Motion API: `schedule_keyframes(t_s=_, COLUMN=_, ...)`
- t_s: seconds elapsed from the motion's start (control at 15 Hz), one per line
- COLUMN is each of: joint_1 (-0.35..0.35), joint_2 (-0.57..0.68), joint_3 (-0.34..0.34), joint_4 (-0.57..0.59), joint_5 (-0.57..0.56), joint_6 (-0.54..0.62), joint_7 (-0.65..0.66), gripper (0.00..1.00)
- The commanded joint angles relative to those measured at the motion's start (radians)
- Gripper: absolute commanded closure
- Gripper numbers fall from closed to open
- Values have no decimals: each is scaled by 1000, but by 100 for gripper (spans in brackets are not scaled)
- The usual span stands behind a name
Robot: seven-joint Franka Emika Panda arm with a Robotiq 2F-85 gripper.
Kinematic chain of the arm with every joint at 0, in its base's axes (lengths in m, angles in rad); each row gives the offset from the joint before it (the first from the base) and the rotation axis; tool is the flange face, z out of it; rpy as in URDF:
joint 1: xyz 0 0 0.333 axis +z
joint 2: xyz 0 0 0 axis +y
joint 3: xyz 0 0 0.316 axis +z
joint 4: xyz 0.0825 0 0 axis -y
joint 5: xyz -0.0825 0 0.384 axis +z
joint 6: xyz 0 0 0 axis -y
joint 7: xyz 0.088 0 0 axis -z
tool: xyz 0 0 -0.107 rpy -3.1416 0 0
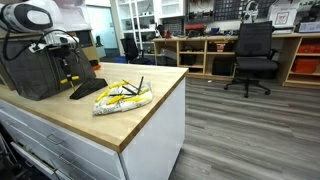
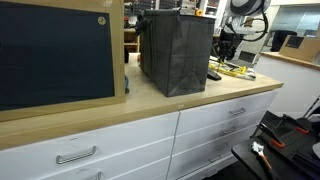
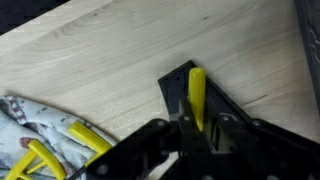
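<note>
**Ana:** Where is the yellow T-handled tool right now?

**Ben:** Between the arm's black fingers [image 3: 222,128], which look pressed in on the middle of its handle. In the wrist view it juts out from them over the long black wedge lying on the pale wooden desk [image 3: 110,60]. In an exterior view the tool hangs upright above that wedge [image 1: 88,88], and as far as I can tell it is not touching it.

**Ana:** What's close by?

**Ben:** The tall dark grey fabric bin [image 1: 35,72] stands just beside the arm. The patterned cloth pouch with yellow-handled tools [image 1: 122,97] lies near the wedge's far edge.

**Ana:** So how would you handle it well?

**Ben:** I'd judge the hold a narrow one, since a thin handle can pivot between two pads. I'd use an even squeeze, hold the tool plumb and move slowly. Any descent should aim at the middle of the wedge. The wrist should go clear of the bin's wall and of the tools, which could snag.
</note>
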Motion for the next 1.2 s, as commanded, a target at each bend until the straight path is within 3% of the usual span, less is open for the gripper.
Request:
schedule_keyframes(t_s=0.0, joint_1=-14, joint_2=-20, joint_3=-19, joint_4=-27, joint_5=-4, joint_6=24, joint_7=-39, gripper=96)
schedule_keyframes(t_s=0.53, joint_1=-44, joint_2=-18, joint_3=-40, joint_4=-28, joint_5=44, joint_6=25, joint_7=-54, gripper=96)
schedule_keyframes(t_s=1.13, joint_1=-33, joint_2=-17, joint_3=-24, joint_4=-34, joint_5=93, joint_6=19, joint_7=-50, gripper=96)
